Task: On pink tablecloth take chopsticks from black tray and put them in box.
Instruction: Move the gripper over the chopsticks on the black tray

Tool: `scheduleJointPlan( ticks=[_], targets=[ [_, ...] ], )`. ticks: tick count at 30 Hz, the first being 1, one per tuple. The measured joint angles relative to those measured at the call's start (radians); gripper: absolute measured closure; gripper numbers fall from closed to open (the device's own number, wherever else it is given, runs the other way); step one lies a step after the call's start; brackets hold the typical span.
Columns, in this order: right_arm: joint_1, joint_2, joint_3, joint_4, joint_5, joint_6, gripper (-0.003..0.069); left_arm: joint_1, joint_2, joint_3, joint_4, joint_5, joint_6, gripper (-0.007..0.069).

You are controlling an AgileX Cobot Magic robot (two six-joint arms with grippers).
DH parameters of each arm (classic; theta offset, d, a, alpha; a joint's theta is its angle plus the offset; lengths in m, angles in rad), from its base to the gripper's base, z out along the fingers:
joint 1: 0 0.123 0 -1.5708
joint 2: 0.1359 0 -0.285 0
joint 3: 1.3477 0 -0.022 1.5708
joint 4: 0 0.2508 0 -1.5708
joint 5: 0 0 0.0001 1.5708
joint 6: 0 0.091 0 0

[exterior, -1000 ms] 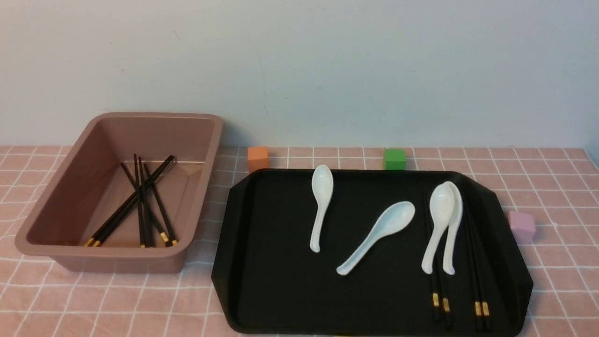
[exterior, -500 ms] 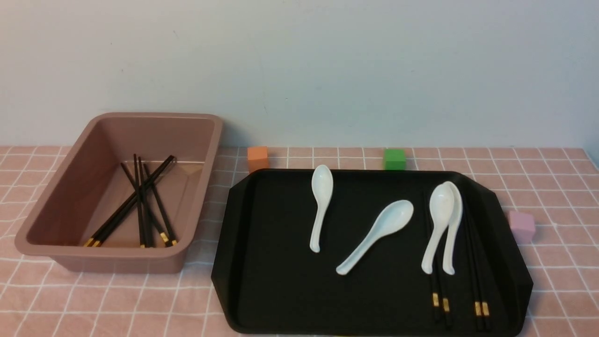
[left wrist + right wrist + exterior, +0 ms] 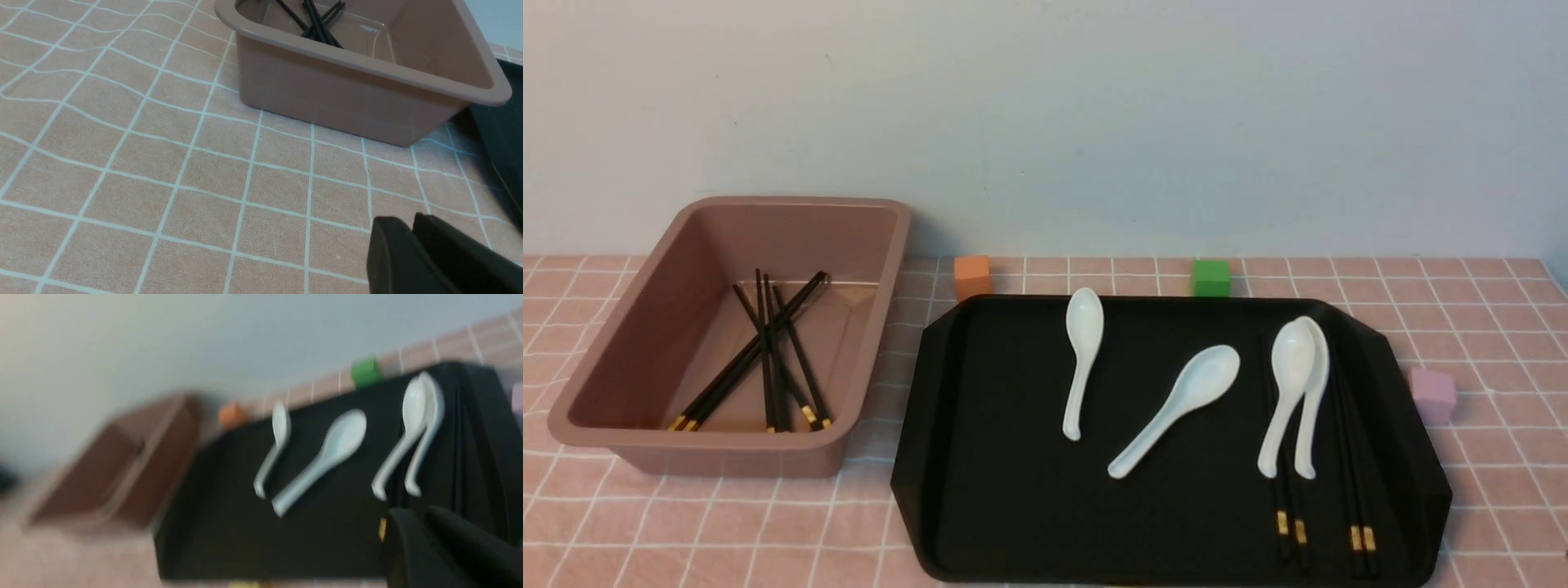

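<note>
Pink gridded tablecloth (image 3: 727,523): your thin black gold-banded chopsticks (image 3: 1360,535) lie on the matte black tray (image 3: 1013,490), right side, favouring the right gripper (image 3: 423,516) (grip too blurred to tell); left gripper (image 3: 412,222) closed, empty.

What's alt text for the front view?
A black tray on a pink tablecloth holds four white spoons and, near its right edge, four chopsticks; the pink box to its left holds several more. An orange cube, green cube and pink cube sit around the tray; no arms show.
</note>
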Motion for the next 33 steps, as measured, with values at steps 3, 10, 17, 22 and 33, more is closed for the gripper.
scheduleJointPlan(
  ticks=[3, 10, 17, 22, 33],
  targets=[
    [0.000, 0.241, -0.149, -0.137, 0.158, -0.016, 0.0656, 0.000, 0.000, 0.000, 0.000, 0.000, 0.000, 0.0545],
    [0.000, 0.741, -0.367, -0.338, 0.263, 0.043, 0.0659, 0.000, 0.000, 0.000, 0.000, 0.000, 0.000, 0.0539],
    [0.122, 1.100, -0.501, -0.357, 0.250, 0.076, 0.0653, 0.000, 0.000, 0.000, 0.000, 0.000, 0.000, 0.0531],
    [0.220, 1.233, -0.596, -0.456, 0.197, 0.235, 0.0620, 0.000, 0.000, 0.000, 0.000, 0.000, 0.000, 0.0522],
    [0.220, 1.376, -0.631, -0.644, 0.130, 0.491, 0.0306, 0.000, 0.000, 0.000, 0.000, 0.000, 0.000, 0.0513]
  ],
)
